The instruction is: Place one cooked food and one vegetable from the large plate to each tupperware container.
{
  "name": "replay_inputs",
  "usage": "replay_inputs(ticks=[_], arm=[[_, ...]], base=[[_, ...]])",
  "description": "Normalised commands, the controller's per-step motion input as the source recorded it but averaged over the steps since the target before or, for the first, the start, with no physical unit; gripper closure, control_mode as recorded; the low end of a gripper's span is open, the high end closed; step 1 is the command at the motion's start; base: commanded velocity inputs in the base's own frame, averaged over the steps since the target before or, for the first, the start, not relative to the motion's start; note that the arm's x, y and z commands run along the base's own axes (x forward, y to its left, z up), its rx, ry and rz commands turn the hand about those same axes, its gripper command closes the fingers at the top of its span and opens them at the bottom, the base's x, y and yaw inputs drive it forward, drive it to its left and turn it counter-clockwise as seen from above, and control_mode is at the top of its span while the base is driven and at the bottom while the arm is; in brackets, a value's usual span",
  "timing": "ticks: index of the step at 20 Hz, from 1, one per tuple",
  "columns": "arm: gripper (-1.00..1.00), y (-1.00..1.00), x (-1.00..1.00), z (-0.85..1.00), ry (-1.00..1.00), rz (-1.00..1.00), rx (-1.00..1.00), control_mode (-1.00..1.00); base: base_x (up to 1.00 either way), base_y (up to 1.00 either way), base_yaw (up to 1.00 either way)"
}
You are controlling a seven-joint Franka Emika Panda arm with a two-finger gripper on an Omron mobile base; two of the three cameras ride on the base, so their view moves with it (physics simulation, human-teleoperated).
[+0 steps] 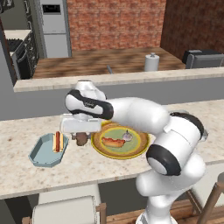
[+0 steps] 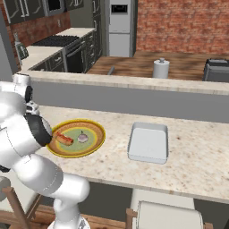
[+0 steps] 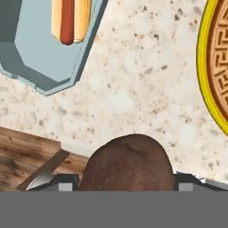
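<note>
**Tech A:** Speckled beige stone formed the counter, with a red brick wall behind. What was the inventory on it?

**Tech B:** Two hot dogs, each a red sausage in a tan bun. One hot dog lay inside the light-blue octagonal tray; the other hot dog lay on the large plate. Two vegetables: the brown potato, round with a rough matte skin, and a pale bulb with a pointed tip, resting on the plate's green centre just beside the second hot dog.

**Tech A:** Containers?

**Tech B:** Two. The blue tray, shallow with angled walls, sat left of the plate. The grey-white rectangular tray, rounded at the corners, sat right of the plate and held nothing.

**Tech A:** Plate details?

**Tech B:** One, round, with a yellow edge and a brown key-patterned rim.

**Tech A:** Gripper condition?

**Tech B:** The gripper hung over bare counter between the blue tray and the plate. Its jaws were partly closed against both sides of the potato, holding it above the surface.

**Tech A:** Background items?

**Tech B:** One white paper-towel roll stood behind the raised stone ledge.
</note>
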Motion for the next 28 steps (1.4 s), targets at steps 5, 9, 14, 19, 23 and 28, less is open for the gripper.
replay_inputs(ticks=[5,9,14,19,23,28], arm=[[1.0,1.0,0.29,-0.44,0.05,0.0,-0.06,-1.0],[1.0,0.96,0.26,-0.49,0.0,0.0,-0.07,-1.0],[1.0,0.59,0.37,-0.31,-0.01,-0.01,-0.03,-1.0],[1.0,0.31,0.62,-0.14,0.0,0.0,0.0,-1.0],[1.0,0.21,0.41,-0.51,0.0,0.0,-0.09,-1.0],[1.0,0.0,0.02,-0.57,0.0,0.0,-0.1,-1.0]], base=[[0.0,0.0,0.0],[0.0,0.0,0.0],[0.0,0.0,0.0],[0.0,0.0,0.0],[0.0,0.0,0.0],[0.0,0.0,0.0]])
